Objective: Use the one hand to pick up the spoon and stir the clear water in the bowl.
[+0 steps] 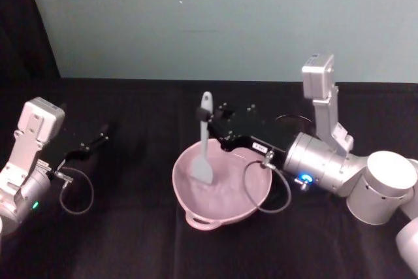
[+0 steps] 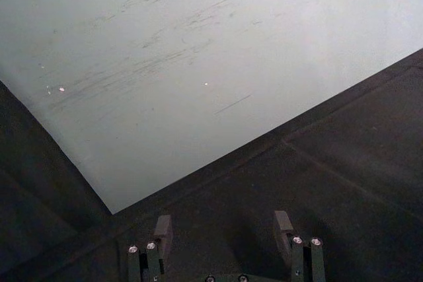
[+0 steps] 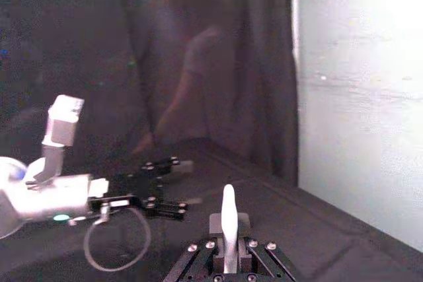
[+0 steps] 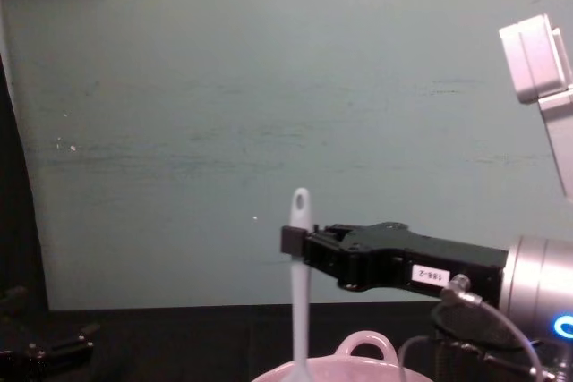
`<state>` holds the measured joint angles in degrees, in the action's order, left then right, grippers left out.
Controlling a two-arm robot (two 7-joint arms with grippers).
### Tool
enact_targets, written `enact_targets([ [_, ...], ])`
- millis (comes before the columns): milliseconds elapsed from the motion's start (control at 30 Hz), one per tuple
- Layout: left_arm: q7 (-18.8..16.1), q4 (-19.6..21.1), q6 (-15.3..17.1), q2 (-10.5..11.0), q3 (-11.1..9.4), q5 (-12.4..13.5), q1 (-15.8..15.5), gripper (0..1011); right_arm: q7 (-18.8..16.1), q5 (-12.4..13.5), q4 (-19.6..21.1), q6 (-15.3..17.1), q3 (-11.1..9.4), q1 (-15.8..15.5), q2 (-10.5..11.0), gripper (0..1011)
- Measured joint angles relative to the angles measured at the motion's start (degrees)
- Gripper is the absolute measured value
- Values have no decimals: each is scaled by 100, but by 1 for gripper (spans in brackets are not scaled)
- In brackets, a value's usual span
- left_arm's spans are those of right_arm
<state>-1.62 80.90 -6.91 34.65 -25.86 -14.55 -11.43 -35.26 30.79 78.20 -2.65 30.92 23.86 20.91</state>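
1. The right gripper [image 1: 208, 117] has its jaws clamped on the spoon [image 1: 204, 155], high on the handle. This grip should be held firm.
2. The spoon's head hangs below the jaws, inside the bowl [image 1: 225, 212]. Slow circles clear of the rim should suit best.
3. The left gripper [image 1: 100, 138] sits parked with its jaws apart, well away.

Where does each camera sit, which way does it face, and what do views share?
Head: up high, looking down on the black table; both arms show, the right pincer holding the spoon upright in the bowl.
Chest: low, facing the wall; right arm enters from the right.
Left wrist: over the open left pincer, facing table and wall.
Right wrist: along its own pincer and spoon, towards the left arm.
Shared: head, chest and right wrist all see the gripped spoon.
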Motion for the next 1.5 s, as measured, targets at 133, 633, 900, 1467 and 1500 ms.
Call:
enact_targets([
  [133, 0, 0, 0, 0, 0, 0, 0, 1005, 187, -59, -51, -12, -114, 17, 48, 113],
  [633, 0, 0, 0, 0, 0, 0, 0, 1005, 575, -471, 560, 65, -417, -378, 458, 114],
  [900, 0, 0, 0, 0, 0, 0, 0, 1005, 439, -496, 899, 139, -383, -612, 533, 113],
  [1467, 0, 0, 0, 0, 0, 0, 0, 1005, 93, -82, 667, 94, -99, -486, 124, 113],
  [1500, 0, 0, 0, 0, 0, 0, 0, 1005, 99, -77, 595, 93, -77, -430, 82, 113],
])
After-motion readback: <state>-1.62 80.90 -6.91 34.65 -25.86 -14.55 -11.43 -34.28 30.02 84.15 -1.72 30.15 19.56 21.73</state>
